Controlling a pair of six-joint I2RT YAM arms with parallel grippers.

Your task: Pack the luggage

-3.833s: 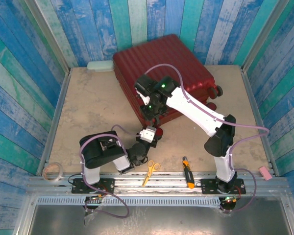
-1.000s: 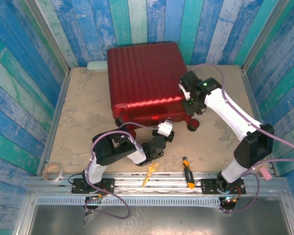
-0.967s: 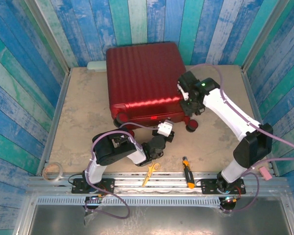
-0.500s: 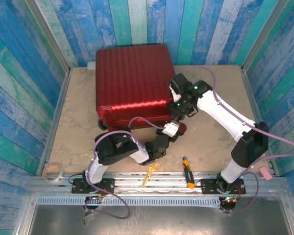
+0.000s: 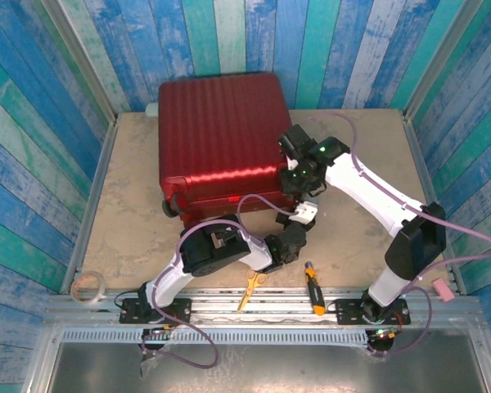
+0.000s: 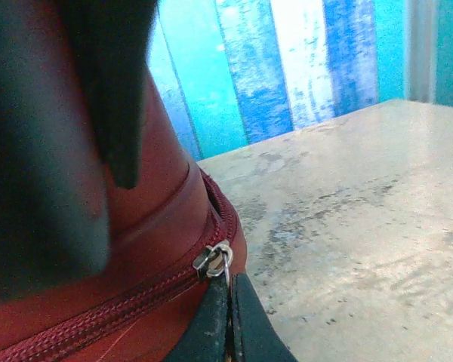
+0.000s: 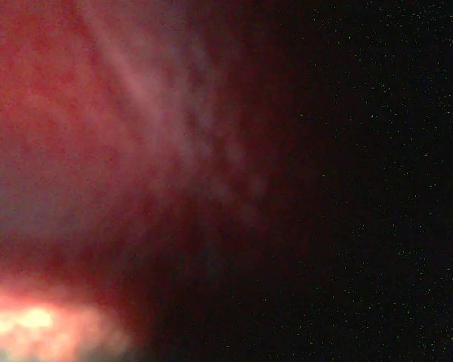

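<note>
**Luggage closed flat, zip pull pinched at its near-right corner**

The luggage (image 5: 221, 131) lay flat and closed at the far edge of the table (image 5: 131, 188), left of centre, its back against the far wall. It was a dark-red hard shell with a ribbed lid, and a small dark wheel (image 5: 170, 209) showed at its near-left corner. A red zip ran around the seam between the two shells; the lining was hidden.

In the left wrist view the left gripper (image 6: 228, 302) was pinched fully shut on the zipper pull (image 6: 214, 260), right at the rounded corner of the case. That was probably to drag the slider along the seam and finish zipping. From above, this was the near-right corner.

The right gripper (image 5: 297, 173) was pressed against the case's right side just above that corner, likely bracing the case so it would not slide under the zip pull. Its wrist view was a red blur, so I couldn't tell its jaw width or whether it held anything.

Along the near edge of the table, well clear of the case, lay scissors (image 5: 252, 282), a yellow-black cutter (image 5: 313, 299) and a tape roll (image 5: 87, 286) at the near-left corner.
</note>
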